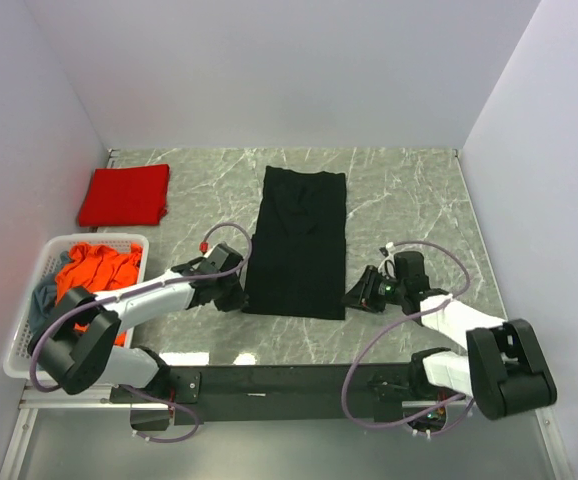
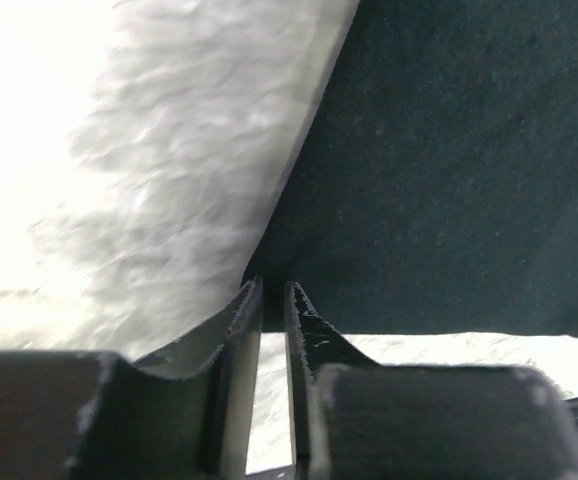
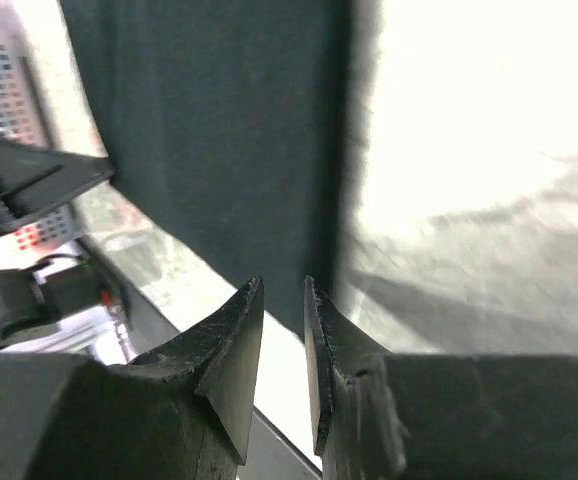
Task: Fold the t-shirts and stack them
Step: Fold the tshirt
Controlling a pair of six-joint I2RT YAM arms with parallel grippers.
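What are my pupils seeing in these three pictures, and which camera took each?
Two robot arms stand at the near edge of a marble table. One picture looks down from above; the other two come from cameras on the wrists. A black t-shirt lies in the middle, a red t-shirt far left, and a basket holds an orange-red shirt and a grey-blue shirt. The left gripper and right gripper sit at the black shirt's near corners, jaws nearly together; whether they pinch cloth is unclear.

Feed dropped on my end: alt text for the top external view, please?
A black t-shirt lies folded lengthwise in the centre, with the left gripper and right gripper at its near corners. A folded red t-shirt sits far left; a white basket nearer holds an orange-red shirt and a grey-blue shirt.
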